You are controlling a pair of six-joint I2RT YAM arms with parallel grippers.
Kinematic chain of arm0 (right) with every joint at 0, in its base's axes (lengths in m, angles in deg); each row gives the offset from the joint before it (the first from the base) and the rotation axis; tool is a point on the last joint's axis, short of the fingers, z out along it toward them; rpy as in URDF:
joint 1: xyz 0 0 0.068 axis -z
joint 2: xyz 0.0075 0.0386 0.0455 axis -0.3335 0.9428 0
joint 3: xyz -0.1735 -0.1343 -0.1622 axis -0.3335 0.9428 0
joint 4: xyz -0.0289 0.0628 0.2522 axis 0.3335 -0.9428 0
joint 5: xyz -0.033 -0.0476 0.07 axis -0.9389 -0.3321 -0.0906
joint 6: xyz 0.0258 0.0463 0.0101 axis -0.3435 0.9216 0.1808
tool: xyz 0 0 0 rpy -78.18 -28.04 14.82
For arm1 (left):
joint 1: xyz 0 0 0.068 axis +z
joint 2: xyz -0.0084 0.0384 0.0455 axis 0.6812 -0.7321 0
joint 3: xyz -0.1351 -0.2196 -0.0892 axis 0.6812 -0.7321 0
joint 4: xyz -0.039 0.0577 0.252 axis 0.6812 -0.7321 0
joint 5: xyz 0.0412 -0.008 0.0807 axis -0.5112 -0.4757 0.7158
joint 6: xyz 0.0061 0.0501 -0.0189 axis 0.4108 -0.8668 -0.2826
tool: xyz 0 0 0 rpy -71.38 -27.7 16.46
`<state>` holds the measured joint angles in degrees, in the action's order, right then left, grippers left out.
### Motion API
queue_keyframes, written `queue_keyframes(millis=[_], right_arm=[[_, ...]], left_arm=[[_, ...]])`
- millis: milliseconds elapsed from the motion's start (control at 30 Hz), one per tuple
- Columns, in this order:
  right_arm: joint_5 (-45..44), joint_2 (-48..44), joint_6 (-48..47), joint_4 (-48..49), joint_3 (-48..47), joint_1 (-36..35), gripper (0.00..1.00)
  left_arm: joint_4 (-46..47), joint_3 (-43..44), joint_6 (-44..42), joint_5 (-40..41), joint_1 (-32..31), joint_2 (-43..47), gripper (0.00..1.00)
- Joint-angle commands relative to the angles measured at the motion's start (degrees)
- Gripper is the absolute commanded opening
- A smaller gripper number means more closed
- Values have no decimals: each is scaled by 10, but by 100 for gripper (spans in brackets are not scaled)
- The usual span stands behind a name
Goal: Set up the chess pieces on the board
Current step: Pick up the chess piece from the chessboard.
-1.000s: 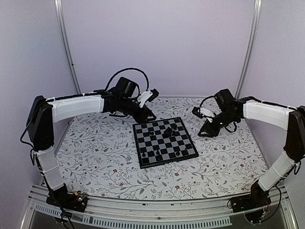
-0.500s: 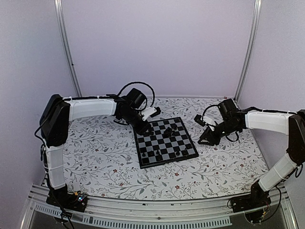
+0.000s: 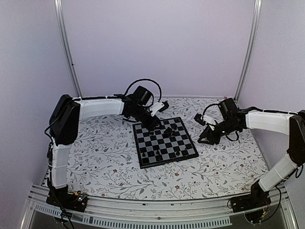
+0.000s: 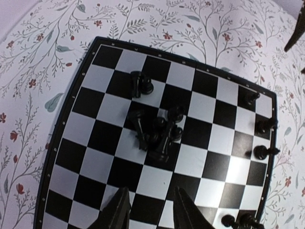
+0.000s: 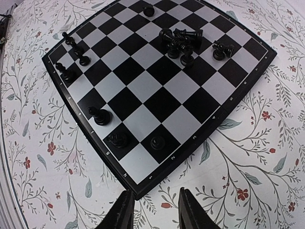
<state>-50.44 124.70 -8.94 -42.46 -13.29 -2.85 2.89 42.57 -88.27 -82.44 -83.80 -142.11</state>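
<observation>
The board [image 3: 141, 162] lies mid-table, with black and pale checks. A heap of toppled chess pieces [image 4: 157, 134] sits near its centre, and one more lies on its side [image 4: 141, 85] apart from them. Several pieces stand along one edge [image 4: 261, 152], and a few stand near a corner [image 5: 117, 139]. My left gripper [image 4: 148, 211] hovers open over the board's far-left part, a couple of squares short of the heap [image 3: 167, 132]. My right gripper [image 5: 157, 211] is open above the cloth, just off the board's right corner [image 5: 136, 188]. Nothing is between either pair of fingers.
A floral tablecloth [image 3: 105, 157] covers the table around the board. Pale walls and two slanted metal posts [image 3: 66, 52] close off the back. The arm bases sit on the rail [image 3: 152, 210] at the near edge.
The left arm has swung right, and its gripper has moved from beyond the far-left corner to above the board. The right gripper has sunk a little beside the board's right edge.
</observation>
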Motion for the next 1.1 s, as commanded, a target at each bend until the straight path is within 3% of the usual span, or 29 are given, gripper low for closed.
queue_keyframes(millis=[0, 167, 333, 433, 567, 767, 1067], right_arm=[[-5, -8, -2, 8, -17, 4, 34], [18, 42, 0, -28, -97, 2, 34], [37, 138, 4, -66, -195, -19, 33], [24, 181, 0, -81, -244, -40, 32], [21, 251, -1, -106, -315, -58, 33], [13, 319, 6, -130, -387, -76, 33], [3, 368, 17, -141, -421, -89, 34]], left_arm=[[47, 43, 32, -4, -18, -48, 32], [46, 58, 52, 10, -20, -42, 33], [19, 59, 138, 36, 17, 29, 37], [44, 12, 155, 79, 37, 98, 39], [138, -116, 149, 120, 47, 192, 45], [204, -192, 151, 80, 77, 217, 45], [198, -194, 186, 7, 101, 222, 44]])
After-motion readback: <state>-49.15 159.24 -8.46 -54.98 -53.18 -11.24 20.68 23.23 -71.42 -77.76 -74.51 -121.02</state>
